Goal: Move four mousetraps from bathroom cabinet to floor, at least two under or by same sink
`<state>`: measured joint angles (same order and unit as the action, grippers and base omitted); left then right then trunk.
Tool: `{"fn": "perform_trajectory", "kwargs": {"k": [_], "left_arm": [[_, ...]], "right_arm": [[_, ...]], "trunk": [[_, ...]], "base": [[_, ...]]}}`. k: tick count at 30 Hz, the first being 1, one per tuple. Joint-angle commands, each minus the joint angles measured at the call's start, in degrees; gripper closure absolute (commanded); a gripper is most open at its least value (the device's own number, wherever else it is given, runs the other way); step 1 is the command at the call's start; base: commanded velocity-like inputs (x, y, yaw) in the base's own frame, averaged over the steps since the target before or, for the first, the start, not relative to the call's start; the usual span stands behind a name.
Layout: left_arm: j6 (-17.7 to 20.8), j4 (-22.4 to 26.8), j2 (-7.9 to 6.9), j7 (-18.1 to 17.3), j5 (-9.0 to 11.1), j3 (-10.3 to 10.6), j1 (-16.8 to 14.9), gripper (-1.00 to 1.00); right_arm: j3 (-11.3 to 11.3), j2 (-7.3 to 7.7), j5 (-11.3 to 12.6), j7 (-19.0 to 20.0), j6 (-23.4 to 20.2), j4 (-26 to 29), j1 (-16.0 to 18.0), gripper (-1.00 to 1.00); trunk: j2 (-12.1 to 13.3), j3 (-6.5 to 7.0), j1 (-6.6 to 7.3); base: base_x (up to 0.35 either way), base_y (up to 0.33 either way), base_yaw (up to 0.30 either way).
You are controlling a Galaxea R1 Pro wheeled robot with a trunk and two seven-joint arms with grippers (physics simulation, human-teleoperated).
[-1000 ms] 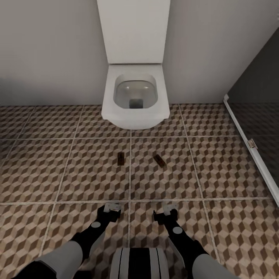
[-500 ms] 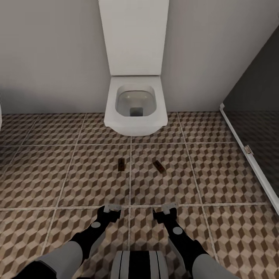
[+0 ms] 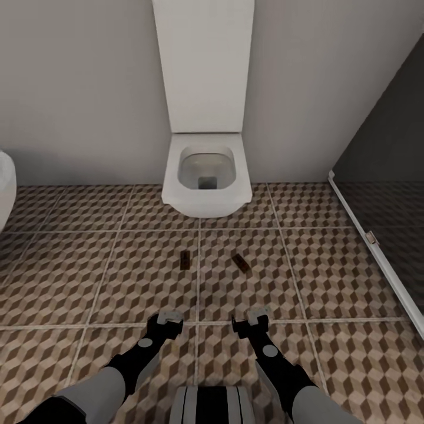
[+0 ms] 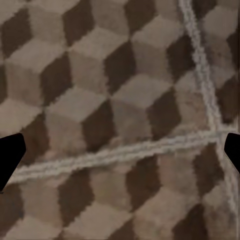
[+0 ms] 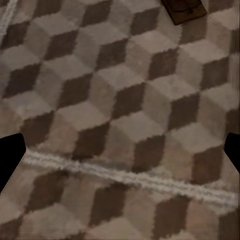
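Two flat brown mousetraps [image 3: 184,259] on cube-patterned tile floor [image 3: 330,265]; both fingers [image 3: 169,320] spread, empty.

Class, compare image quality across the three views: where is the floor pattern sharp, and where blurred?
Head view: bathroom floor fairly crisp, both mousetraps small but distinct. Left wrist view: tiles soft, pixelated. Right wrist view: similarly blurry, one mousetrap cut off at the frame edge.

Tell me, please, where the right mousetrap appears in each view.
Head: the right mousetrap lies on the floor, ahead of the right pincer.
Right wrist: it lies beyond the grout line, partly cut off by the frame edge.
Left wrist: tiles and a grout crossing.
Shared landmark: the grout line.
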<state>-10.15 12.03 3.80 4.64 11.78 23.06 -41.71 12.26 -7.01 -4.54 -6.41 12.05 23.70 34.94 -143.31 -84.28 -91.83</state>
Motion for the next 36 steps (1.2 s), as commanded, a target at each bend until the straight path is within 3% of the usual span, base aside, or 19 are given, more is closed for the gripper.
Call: {"fn": "perform_trajectory", "kwargs": {"k": [1, 6, 36], "left_arm": [[-0.2, -0.1, -0.01, 0.3, 0.5, 0.5, 0.0, -1.0], [-0.2, -0.1, -0.01, 0.3, 0.5, 0.5, 0.0, -1.0], [-0.3, -2.2, 0.05, 0.3, 0.5, 0.5, 0.0, -1.0]], "right_arm": [[0.3, 0.01, -0.5, -0.5, 0.1, -0.1, 0.0, -1.0], [0.3, 0.04, -0.5, -0.5, 0.1, -0.1, 0.0, -1.0], [0.2, 0.11, -0.5, -0.5, 0.1, -0.1, 0.0, -1.0]], "trunk": [[0.0, 0.28, 0.03], [0.1, 1.83, 0.16], [12.1, 10.01, 6.75]], "base": [[0.0, 0.0, 0.0], [0.0, 0.0, 0.0], [0.0, 0.0, 0.0]]}}
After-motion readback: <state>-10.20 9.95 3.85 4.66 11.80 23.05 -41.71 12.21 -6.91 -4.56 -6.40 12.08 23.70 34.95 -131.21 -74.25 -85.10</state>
